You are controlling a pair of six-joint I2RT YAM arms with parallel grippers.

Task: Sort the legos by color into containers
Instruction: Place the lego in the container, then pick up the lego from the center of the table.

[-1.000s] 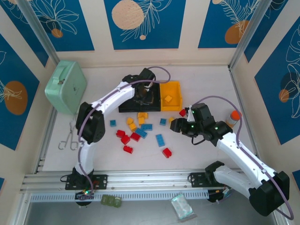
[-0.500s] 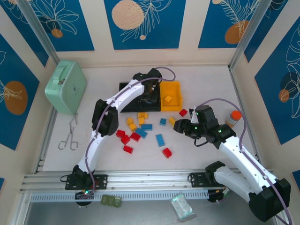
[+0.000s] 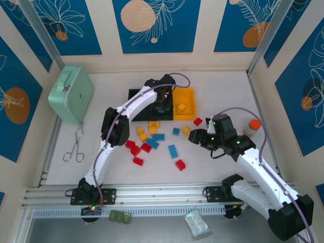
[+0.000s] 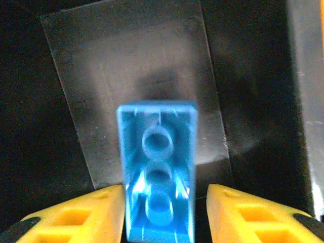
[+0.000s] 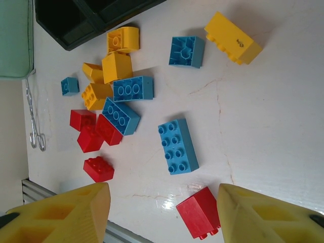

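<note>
My left gripper (image 3: 162,101) hangs inside a black container (image 3: 139,109). In the left wrist view a blue lego (image 4: 158,167) sits underside up between the yellow fingers (image 4: 81,217). The left finger touches it and a dark gap shows on the right, so the left gripper (image 4: 166,202) is slightly open. The yellow-orange container (image 3: 187,96) holds a yellow lego (image 3: 181,107). My right gripper (image 3: 196,136) hovers partly open over the loose legos. Below the right gripper (image 5: 162,202) lie a red lego (image 5: 200,212) and a blue two-by-four lego (image 5: 177,147), untouched.
Red, blue and yellow legos (image 3: 147,139) are scattered mid-table, with a yellow one (image 5: 233,44) and a blue square (image 5: 186,51) to the right. A mint-green case (image 3: 71,93) and metal tongs (image 3: 76,147) lie left. An orange-capped bottle (image 3: 251,126) stands right.
The left arm's elbow swung right while its gripper stayed over the black container. The right arm barely shifted.
</note>
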